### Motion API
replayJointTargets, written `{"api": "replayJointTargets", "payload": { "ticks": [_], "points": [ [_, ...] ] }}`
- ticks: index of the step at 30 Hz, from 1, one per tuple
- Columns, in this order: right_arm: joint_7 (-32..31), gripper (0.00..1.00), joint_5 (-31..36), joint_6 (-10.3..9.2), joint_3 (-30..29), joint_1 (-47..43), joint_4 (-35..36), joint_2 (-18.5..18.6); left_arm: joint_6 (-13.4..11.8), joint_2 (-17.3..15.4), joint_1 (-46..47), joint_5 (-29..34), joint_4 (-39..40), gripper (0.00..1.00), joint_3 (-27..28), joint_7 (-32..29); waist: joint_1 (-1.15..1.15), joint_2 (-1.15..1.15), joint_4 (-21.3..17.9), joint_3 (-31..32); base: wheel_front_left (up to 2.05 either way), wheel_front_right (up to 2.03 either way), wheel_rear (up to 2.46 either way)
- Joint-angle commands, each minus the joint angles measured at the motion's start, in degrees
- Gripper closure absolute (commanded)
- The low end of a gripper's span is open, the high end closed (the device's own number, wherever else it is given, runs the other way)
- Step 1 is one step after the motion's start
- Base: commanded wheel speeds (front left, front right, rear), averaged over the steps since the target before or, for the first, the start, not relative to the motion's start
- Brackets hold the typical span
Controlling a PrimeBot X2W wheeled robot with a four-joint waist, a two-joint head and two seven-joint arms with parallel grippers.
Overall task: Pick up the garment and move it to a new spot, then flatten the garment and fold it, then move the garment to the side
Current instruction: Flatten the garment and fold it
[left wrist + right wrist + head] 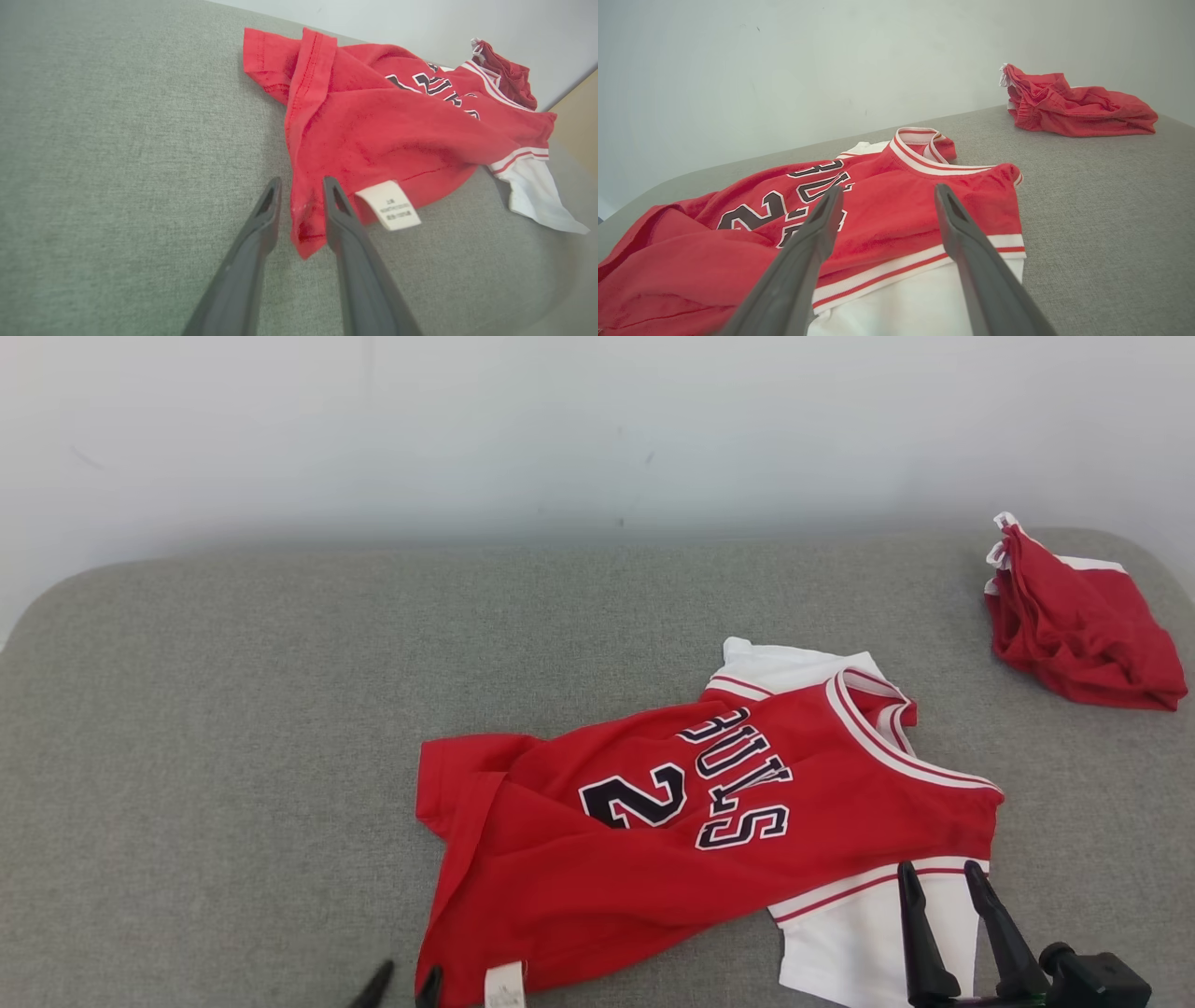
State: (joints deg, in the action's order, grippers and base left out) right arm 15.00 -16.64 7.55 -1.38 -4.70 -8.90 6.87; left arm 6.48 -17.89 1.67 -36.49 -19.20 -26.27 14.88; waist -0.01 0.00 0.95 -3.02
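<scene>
The jersey [709, 821] is red with white sleeves, red-and-white striped trim and black lettering outlined in white, plus a white label [504, 987]. The shorts [1074, 625] are red with white edging; the cushion [233, 709] is flecked grey, the wall [560, 429] plain white.

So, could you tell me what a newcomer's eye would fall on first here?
A rumpled red-and-white jersey with a black 2 lies right of centre on the grey cushion. A second red garment sits bunched at the cushion's far right corner. The open left gripper has the jersey's hem corner between its fingers, beside a white label.
</scene>
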Motion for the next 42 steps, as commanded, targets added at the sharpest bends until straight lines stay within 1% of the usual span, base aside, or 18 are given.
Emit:
{"api": "replayJointTargets", "payload": {
  "ticks": [1, 7, 10, 12, 16, 20, 29, 37, 42],
  "points": [
    [0.2, 0.00, -0.2, -0.16, -0.3, -0.6, 0.2, 0.1, -0.5, 0.5, -0.2, 1.1, 0.7, 0.00, 1.0, 0.4, 0.01, 0.00, 0.1, 0.2, 0.00, 0.00, 0.00],
    [0.2, 0.00, 0.0, -0.16, -1.6, -2.6, -0.1, 0.4, -1.8, 3.1, -3.1, 6.2, 5.0, 0.00, 8.8, 0.3, 0.01, 0.00, 0.8, 1.5, 0.00, 0.00, 0.00],
    [0.2, 0.00, 0.4, -0.16, -2.1, -3.4, -0.6, 0.6, -1.5, 4.6, -4.9, 8.6, 6.3, 0.00, 12.1, 0.3, 0.01, 0.00, 1.0, 1.9, 0.00, 0.00, 0.00],
    [0.2, 0.00, 0.5, -0.16, -2.5, -3.9, -1.4, 0.9, -0.9, 5.3, -5.8, 10.2, 5.9, 0.00, 13.1, 0.3, 0.01, 0.00, 1.0, 2.1, 0.00, 0.00, 0.00],
    [0.2, 0.00, 0.7, -0.16, -3.2, -4.8, -4.0, 1.5, 0.1, 6.0, -6.2, 12.3, 3.6, 0.00, 12.0, 0.3, 0.01, 0.00, 1.0, 2.3, 0.00, 0.00, 0.00],
    [0.1, 0.00, 0.8, -0.16, -3.8, -5.1, -6.6, 2.0, 0.6, 6.4, -5.5, 13.1, 2.0, 0.00, 11.1, 0.3, 0.01, 0.00, 0.9, 2.2, 0.00, 0.00, 0.00],
    [0.1, 0.00, 1.0, -0.16, -4.6, -5.3, -14.3, 1.7, 1.0, 6.7, -2.2, 14.7, -3.5, 0.00, 8.9, 0.3, 0.01, 0.00, 0.4, 1.7, 0.00, 0.00, 0.00],
    [0.1, 0.00, 0.1, -0.16, -2.7, -2.3, -20.6, 1.4, 0.9, 6.4, 1.3, 13.7, -8.1, 0.00, 5.9, 0.3, 0.01, 0.00, -0.4, 1.3, 0.00, 0.00, 0.00],
    [0.1, 0.00, -0.2, -0.16, -1.4, -0.3, -23.4, 1.3, 0.9, 6.2, 2.7, 13.4, -11.8, 0.00, 5.5, 0.3, 0.01, 0.00, -0.8, 1.2, 0.00, 0.00, 0.00]
  ]
}}
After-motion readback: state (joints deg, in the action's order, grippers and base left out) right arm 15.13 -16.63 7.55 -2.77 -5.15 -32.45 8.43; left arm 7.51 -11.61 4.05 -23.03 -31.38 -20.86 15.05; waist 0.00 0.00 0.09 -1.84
